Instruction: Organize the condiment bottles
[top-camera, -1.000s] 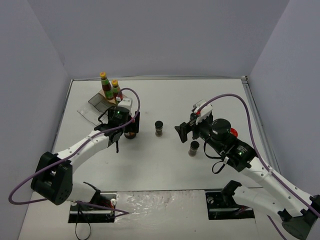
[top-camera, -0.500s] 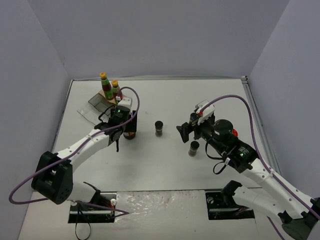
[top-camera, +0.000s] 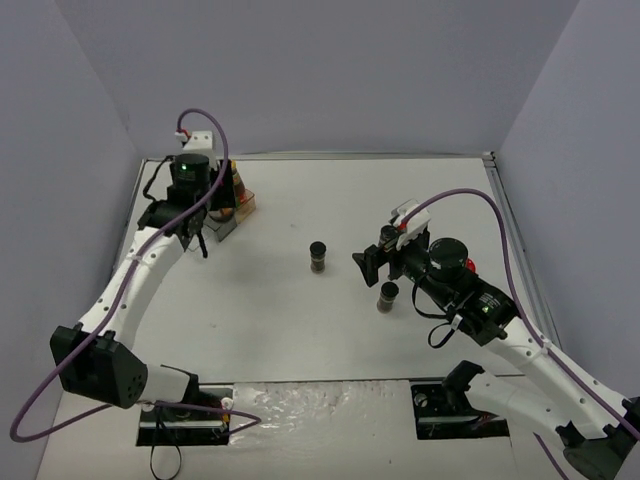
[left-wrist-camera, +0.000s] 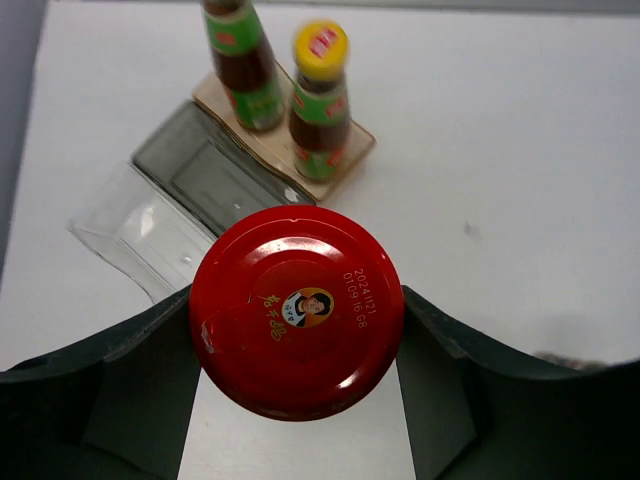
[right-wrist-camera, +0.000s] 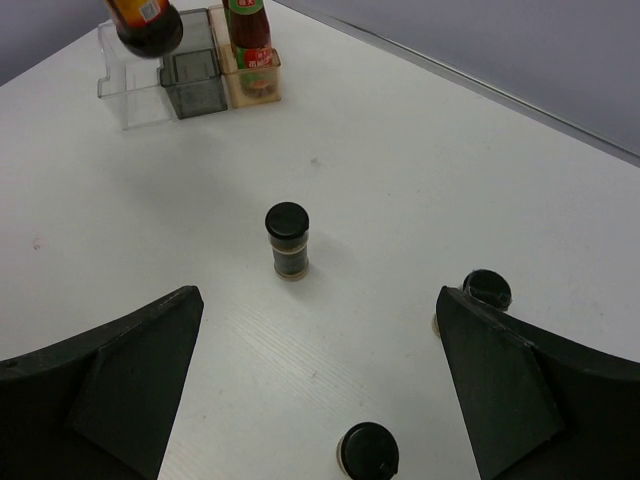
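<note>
From the left wrist we see only the lid of the red-lidded jar (left-wrist-camera: 297, 312); its body is hidden. The top edge crops the rear sauce bottle (left-wrist-camera: 243, 60).

A white table (top-camera: 330, 330) is seen from above. At the upper left of the top view a stepped rack (left-wrist-camera: 200, 185) is set on it, with clear, smoked and tan steps side by side. Three spice jars are stood upright on the bare top, well apart: a middle jar (right-wrist-camera: 287, 240) at the centre of the right wrist view, a right jar (right-wrist-camera: 486, 290) toward its right side, and a low jar (right-wrist-camera: 367, 450) at its bottom edge.
</note>
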